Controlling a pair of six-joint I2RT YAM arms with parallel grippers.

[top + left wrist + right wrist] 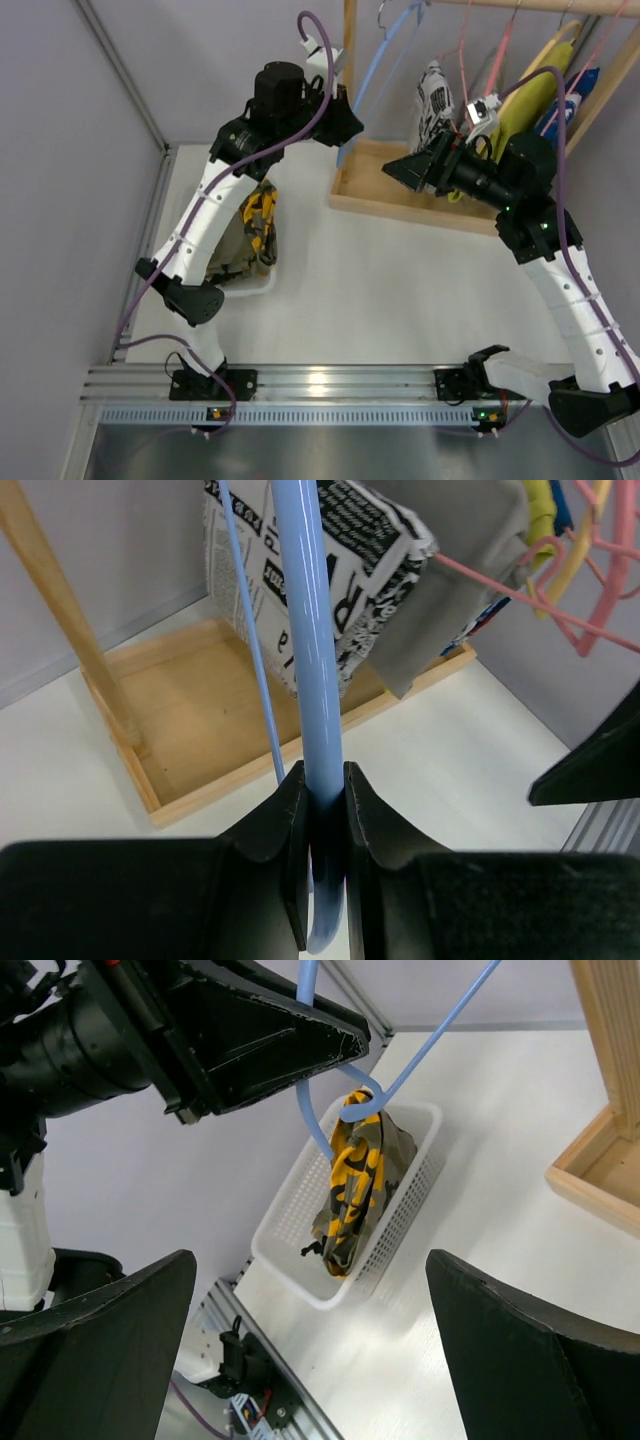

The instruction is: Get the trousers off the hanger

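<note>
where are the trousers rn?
The trousers lie in the white basket at the left of the table, under the left arm in the top view, off the hanger.

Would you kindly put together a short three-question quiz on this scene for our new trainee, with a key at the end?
1. True or false: the right gripper is shut on the light blue hanger.
2. Where do the trousers lie? A) on the rack's wooden base; B) in the white basket; C) draped over a pink hanger.
3. Fill in: the hanger is clamped by the ____ gripper.
Key: 1 false, its fingers stand wide open; 2 B; 3 the left gripper.
</note>
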